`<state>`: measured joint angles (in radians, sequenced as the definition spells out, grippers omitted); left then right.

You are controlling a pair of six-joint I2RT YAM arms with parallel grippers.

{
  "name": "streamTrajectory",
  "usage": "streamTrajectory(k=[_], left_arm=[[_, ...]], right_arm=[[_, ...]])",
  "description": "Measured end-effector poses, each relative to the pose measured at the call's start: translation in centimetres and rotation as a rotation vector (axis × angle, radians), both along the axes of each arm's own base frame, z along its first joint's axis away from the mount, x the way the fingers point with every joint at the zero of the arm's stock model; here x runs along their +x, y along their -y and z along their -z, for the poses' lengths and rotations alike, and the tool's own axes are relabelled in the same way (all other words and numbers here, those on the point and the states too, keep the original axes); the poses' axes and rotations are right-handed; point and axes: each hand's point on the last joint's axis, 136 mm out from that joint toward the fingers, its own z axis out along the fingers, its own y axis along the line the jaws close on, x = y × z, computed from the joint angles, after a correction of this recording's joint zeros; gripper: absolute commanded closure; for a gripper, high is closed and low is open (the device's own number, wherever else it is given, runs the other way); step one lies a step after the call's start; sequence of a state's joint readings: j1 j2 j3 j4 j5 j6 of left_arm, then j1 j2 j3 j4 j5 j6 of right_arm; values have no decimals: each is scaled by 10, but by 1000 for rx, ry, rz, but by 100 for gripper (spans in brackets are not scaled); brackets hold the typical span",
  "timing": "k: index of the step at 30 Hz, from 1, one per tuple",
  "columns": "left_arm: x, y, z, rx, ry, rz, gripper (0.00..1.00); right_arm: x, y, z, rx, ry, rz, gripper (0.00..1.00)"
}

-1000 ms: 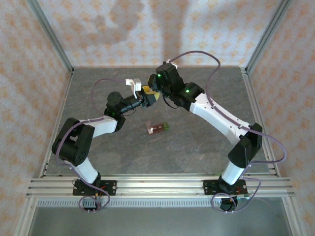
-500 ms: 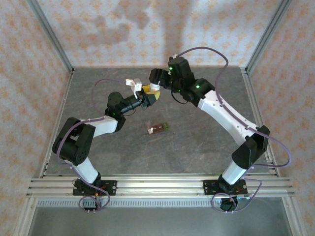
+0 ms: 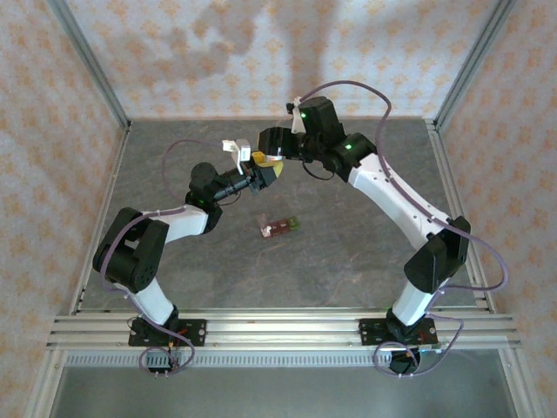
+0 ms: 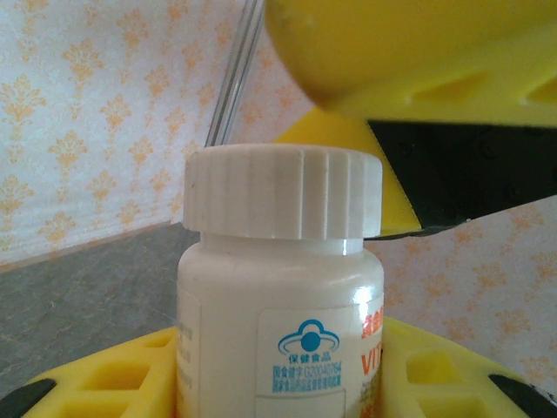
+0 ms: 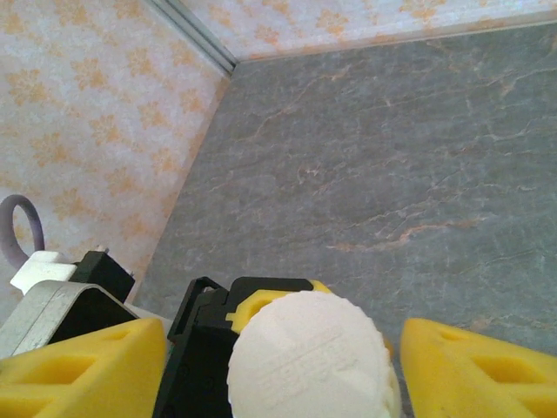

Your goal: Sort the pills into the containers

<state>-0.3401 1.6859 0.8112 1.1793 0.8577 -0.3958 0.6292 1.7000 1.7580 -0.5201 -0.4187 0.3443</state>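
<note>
My left gripper (image 3: pixel 266 172) is shut on a white pill bottle (image 4: pixel 280 296), gripping its body between yellow fingers (image 4: pixel 96 383). The ribbed white cap (image 4: pixel 285 196) is on the bottle. My right gripper (image 3: pixel 265 157) hovers over the cap (image 5: pixel 309 357), open, one yellow finger (image 5: pixel 78 366) well off it on the left and the other (image 5: pixel 479 366) close beside it on the right. The containers (image 3: pixel 280 226), a short reddish-brown strip with a green end, lie on the table nearer the arm bases. The pills are out of view.
The grey marbled table (image 3: pixel 348 252) is fenced by metal posts and patterned walls (image 3: pixel 52 104) on three sides. Both arms meet over the back middle of the table. Cables loop behind each arm.
My right gripper, shut at the bottle's cap a second ago, has opened; its arm swung back and then turned over the cap again. The left arm and bottle have stayed still.
</note>
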Motion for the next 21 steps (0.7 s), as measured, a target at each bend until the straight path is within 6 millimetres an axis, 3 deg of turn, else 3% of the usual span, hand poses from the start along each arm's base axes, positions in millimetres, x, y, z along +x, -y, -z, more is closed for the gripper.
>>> streamTrajectory(k=[8,21], left_arm=[[0,0,0,0,0,0,100],[2,-2,1,-3,-11,-5,100]], right_arm=[[1,-3,3,2,-9,-9,41],[6,-2,7,-20,-6,64,70]])
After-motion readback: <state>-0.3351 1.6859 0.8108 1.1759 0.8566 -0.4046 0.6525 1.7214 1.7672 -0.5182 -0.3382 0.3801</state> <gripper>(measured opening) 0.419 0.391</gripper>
